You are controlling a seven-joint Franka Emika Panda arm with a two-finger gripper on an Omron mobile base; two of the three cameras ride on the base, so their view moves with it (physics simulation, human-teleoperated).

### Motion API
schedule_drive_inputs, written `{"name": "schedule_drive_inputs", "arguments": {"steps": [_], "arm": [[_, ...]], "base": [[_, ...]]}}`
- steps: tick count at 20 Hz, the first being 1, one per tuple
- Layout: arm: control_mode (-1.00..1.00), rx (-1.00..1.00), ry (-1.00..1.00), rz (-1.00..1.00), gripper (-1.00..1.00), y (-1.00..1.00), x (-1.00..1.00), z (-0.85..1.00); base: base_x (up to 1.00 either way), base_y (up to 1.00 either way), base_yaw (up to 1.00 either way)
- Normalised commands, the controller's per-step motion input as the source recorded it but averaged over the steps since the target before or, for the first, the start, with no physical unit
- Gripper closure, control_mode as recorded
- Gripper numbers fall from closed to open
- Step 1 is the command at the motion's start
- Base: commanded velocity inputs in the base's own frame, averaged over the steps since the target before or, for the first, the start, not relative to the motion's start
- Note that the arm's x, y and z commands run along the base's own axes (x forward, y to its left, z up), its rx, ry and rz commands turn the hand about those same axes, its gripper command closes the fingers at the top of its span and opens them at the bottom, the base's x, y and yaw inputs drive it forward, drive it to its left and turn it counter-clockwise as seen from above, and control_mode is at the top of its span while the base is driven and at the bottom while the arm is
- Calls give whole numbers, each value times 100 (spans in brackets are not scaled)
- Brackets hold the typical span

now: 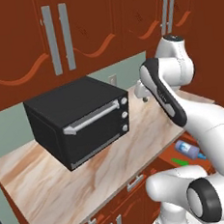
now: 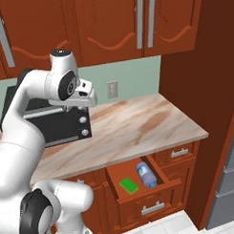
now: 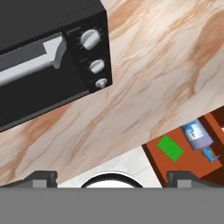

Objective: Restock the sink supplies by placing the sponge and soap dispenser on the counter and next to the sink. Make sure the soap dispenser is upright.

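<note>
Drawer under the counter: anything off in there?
The drawer stands pulled open. Inside, the soap dispenser lies on its side rather than upright, next to the flat sponge. Both are below the counter, not on it. No spill visible.

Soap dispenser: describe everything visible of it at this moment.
The soap dispenser is a small rounded pale lavender-blue bottle with a blue label and a blue pump top. It lies on its side, not upright, in the open drawer below the counter, pump end pointing toward the drawer front. The green sponge lies beside it in the same drawer, apart from it. The gripper is up over the counter, well away from it.
</note>
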Motion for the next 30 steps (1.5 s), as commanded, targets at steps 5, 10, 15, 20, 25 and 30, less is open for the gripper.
{"name": "schedule_drive_inputs", "arguments": {"steps": [5,10,15,20,25,30], "arm": [[-100,21,-2,-1,-100,-71,-2,-74],[-100,34,-1,0,-100,-100,-8,-93],[-100,20,0,0,-100,-76,0,-88],[-100,17,1,0,-100,-66,0,-72],[-100,7,12,-3,-100,-28,0,-46],[-100,0,18,-5,-100,-16,0,-56]], "base": [[0,0,0],[0,0,0],[0,0,0],[0,0,0],[0,0,0],[0,0,0]]}}
